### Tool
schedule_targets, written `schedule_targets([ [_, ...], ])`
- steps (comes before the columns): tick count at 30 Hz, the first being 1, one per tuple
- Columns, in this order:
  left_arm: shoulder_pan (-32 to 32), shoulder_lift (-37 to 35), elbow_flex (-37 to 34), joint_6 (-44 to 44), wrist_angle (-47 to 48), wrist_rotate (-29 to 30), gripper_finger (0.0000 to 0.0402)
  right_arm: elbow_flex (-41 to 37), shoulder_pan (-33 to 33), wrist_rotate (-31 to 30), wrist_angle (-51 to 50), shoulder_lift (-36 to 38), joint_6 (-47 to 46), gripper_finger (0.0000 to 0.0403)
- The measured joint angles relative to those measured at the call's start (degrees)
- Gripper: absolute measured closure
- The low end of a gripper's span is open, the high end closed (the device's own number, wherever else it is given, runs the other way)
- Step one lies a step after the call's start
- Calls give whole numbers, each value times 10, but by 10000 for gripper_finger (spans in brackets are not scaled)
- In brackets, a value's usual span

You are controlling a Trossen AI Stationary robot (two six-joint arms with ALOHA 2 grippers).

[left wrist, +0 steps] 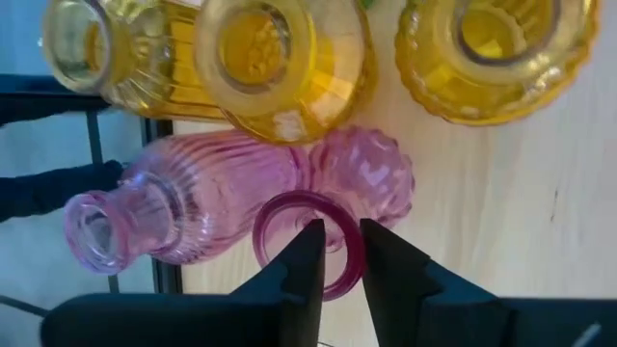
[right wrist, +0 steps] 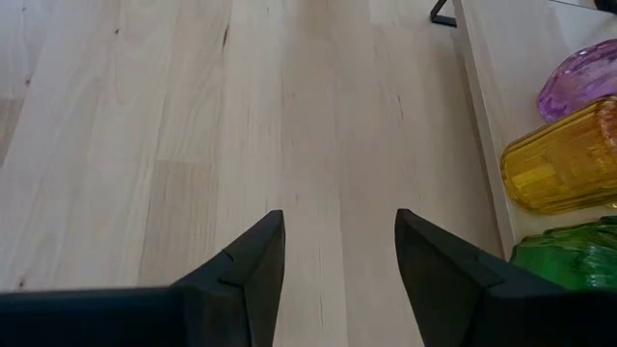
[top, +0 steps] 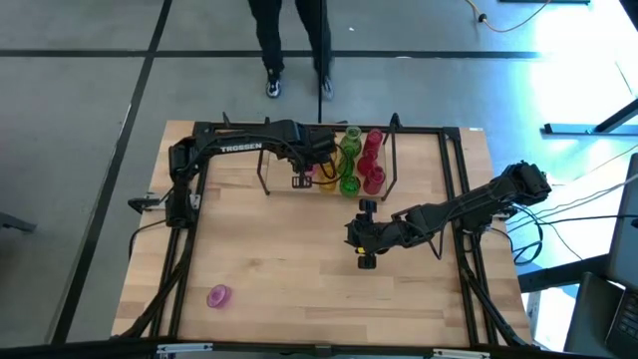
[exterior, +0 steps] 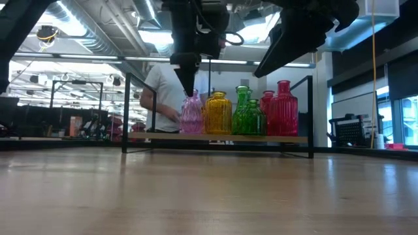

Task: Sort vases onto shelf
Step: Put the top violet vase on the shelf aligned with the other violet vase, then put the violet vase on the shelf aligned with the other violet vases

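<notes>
On the shelf at the table's far side stand yellow, green, red and pink vases. My left gripper points down over a bumpy pink vase standing at the row's left end. Its fingers are slightly apart, one inside the mouth and one outside the rim, with a gap showing beside the rim. Next to it stands a ribbed pink vase. My right gripper hangs open over bare tabletop in front of the shelf. One more pink vase lies at the table's near left.
Black metal uprights close the shelf's two ends. Yellow vases crowd close beside the pink ones. A person stands beyond the table's far edge. Bare wood lies between the shelf and the near edge.
</notes>
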State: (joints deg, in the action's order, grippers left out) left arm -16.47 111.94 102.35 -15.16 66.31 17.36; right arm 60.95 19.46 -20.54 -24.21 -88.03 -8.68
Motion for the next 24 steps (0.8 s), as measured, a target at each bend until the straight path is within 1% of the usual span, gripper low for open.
schedule_targets([
  [7, -6, 0, 0, 10, -15, -16, 326, 0, 0, 0, 0, 0, 0, 224],
  [16, -12, 0, 0, 11, -18, -14, 278, 0, 0, 0, 0, 0, 0, 224],
  [24, -1, -16, 0, 11, -12, -9, 271, 0, 0, 0, 0, 0, 0, 224],
])
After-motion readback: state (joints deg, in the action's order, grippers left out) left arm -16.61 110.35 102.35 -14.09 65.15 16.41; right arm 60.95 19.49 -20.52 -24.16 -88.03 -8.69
